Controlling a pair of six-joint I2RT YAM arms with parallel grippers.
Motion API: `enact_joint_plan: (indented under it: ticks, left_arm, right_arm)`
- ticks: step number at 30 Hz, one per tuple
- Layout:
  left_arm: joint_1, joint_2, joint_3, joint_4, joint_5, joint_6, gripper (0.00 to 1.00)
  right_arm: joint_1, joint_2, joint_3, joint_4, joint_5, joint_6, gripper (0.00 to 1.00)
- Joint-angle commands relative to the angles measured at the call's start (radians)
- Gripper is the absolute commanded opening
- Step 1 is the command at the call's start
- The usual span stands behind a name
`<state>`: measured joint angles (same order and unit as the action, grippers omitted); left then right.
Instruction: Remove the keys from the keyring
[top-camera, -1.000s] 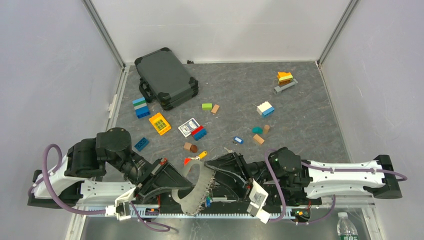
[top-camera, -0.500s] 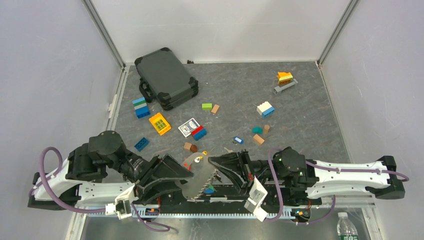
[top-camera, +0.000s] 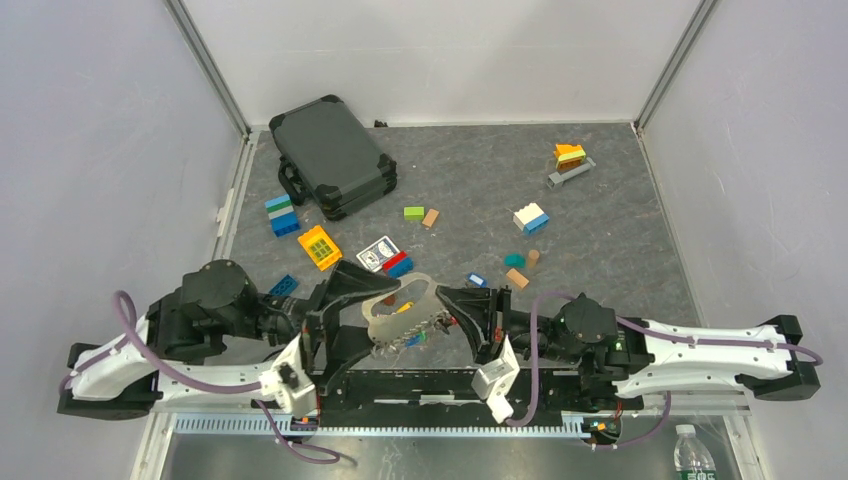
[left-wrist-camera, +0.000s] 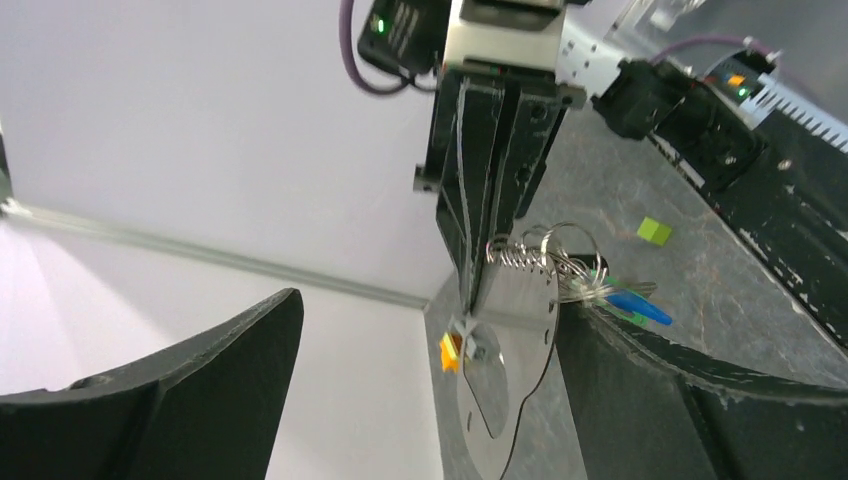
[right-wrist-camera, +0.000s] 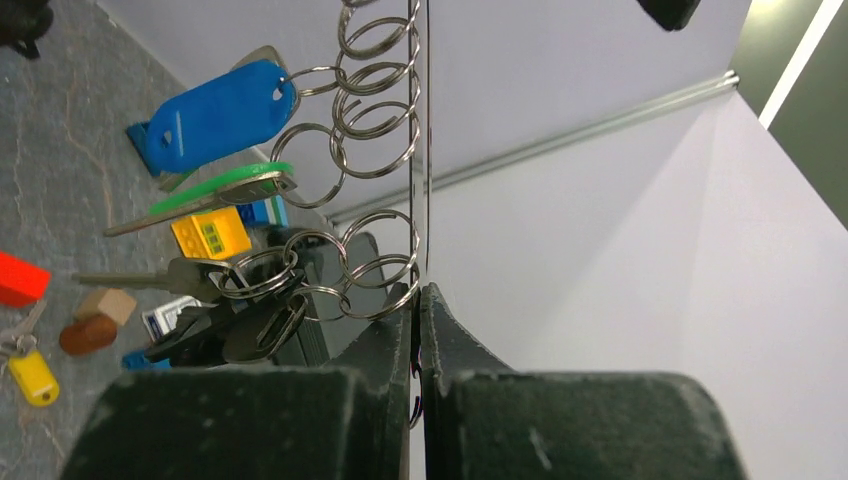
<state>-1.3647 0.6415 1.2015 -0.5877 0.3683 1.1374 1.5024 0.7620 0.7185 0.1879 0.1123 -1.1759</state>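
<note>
The left gripper (top-camera: 372, 316) holds its jaws spread wide, 1 finger on each side of the left end of the keyring (top-camera: 398, 298). The keyring, a thin grey oval, is held up off the near part of the surface (top-camera: 600, 230) between the 2 arms. The keys (top-camera: 412, 330) dangle from small rings along its edge, among them a blue-headed key (right-wrist-camera: 220, 110) and a green-headed key (right-wrist-camera: 215, 192). The right gripper (top-camera: 447, 306) has its jaws clamped tight on the keyring's right rim.
</note>
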Motion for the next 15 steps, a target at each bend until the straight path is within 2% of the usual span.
enact_joint_plan:
  ticks: [1,6,15]
  left_arm:
    - [-0.003,0.032,0.018,0.005,-0.164,-0.082,1.00]
    - [-0.003,0.064,0.017,-0.059,-0.259,-0.044,1.00]
    - [-0.003,0.085,-0.002,-0.078,-0.309,0.042,1.00]
  right_arm:
    - [-0.001,-0.046,0.077,-0.059,0.116,-0.004,0.00]
    - [-0.001,-0.044,0.118,-0.156,0.171,-0.011,0.00]
    - [0.001,-0.035,0.137,-0.223,0.195,-0.009,0.00]
